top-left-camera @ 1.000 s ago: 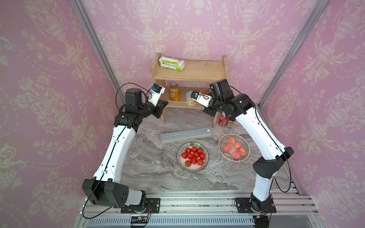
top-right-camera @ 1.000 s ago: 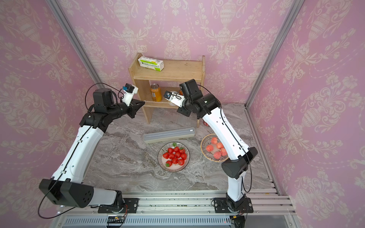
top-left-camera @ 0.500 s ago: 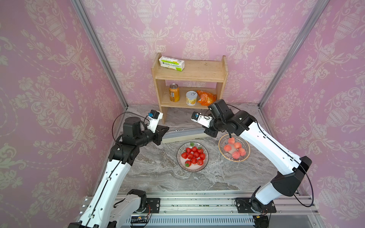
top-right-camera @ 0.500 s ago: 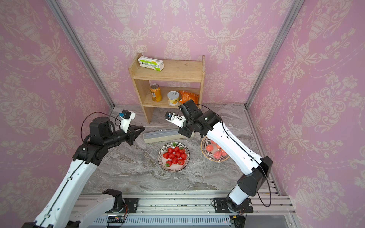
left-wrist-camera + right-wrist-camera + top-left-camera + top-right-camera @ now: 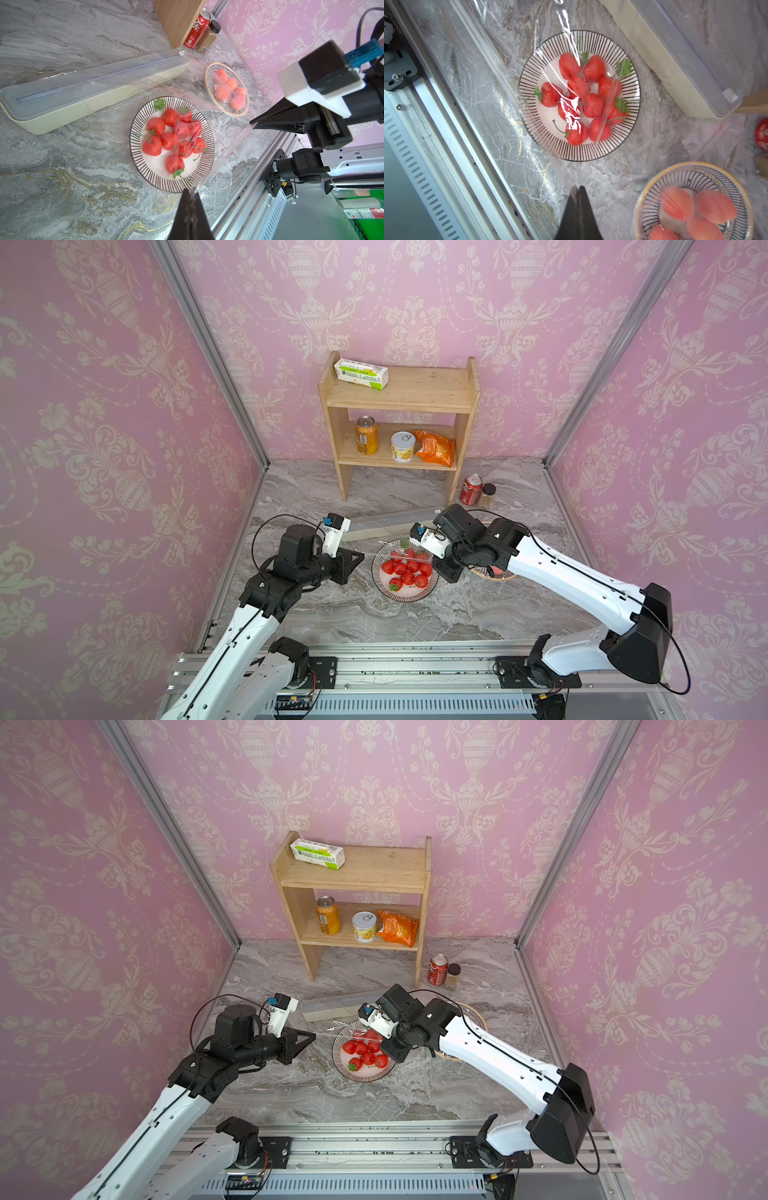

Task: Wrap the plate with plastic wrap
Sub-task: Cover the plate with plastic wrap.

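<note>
Sheet of plastic wrap (image 5: 569,31) spans both claws: left gripper (image 5: 190,192) and right gripper (image 5: 578,188) each pinched shut on it. Plate (image 5: 407,595) sits underneath, between them. Held edge runs parallel to table's front edge, so I'd lower straight down.

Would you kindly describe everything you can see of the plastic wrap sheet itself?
The plastic wrap is a thin, clear, glossy film with crinkles and white glare. It runs from the cream dispenser box, hanging stretched above the striped plate of strawberries, its free corners pinched by the shut left gripper and right gripper.
</note>
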